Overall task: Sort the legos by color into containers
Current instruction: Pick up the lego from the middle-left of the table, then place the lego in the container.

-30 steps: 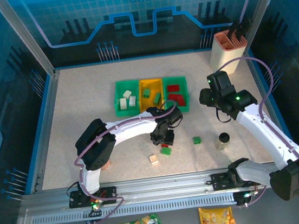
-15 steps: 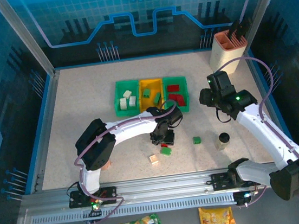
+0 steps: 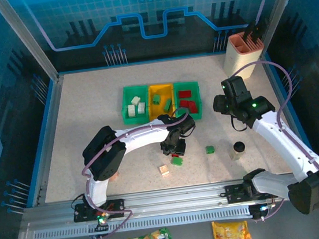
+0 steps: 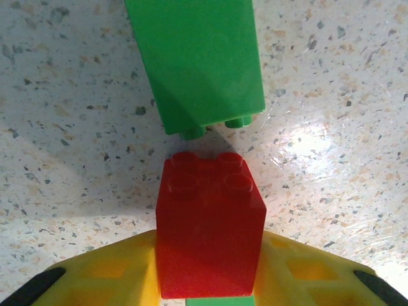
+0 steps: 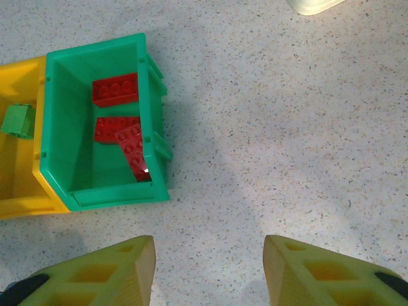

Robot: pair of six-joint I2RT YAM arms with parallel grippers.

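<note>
Sweeping from the left, the left green bin (image 3: 125,107) holds the white bricks (image 3: 136,105). Nearer the arms, a loose cream brick (image 3: 164,169) lies on the table (image 3: 88,105). The yellow bin (image 3: 159,85) comes next.

Just in front of it, the left gripper (image 3: 173,148) hangs low over the table. Its wrist view shows a red brick (image 4: 210,236) clamped between the two yellow fingers (image 4: 95,274), studs in plain view of the camera. A green brick (image 4: 197,64) lies on its side just beyond the red one (very close, though I cannot tell if they touch).

The red brick is probably very light, rigid and glossy, and not at all fragile. Its smooth walls could let it slip or swivel under a weak pinch. The surest hold seems to be square across two opposite flat walls, away from the studs and corners.

It belongs in the right green bin (image 3: 199,98), where other red bricks (image 5: 115,89) already lie. A second green brick (image 3: 210,149) sits further right. The right gripper (image 5: 210,271) hovers beside that bin with its fingers spread wide, holding nothing.
</note>
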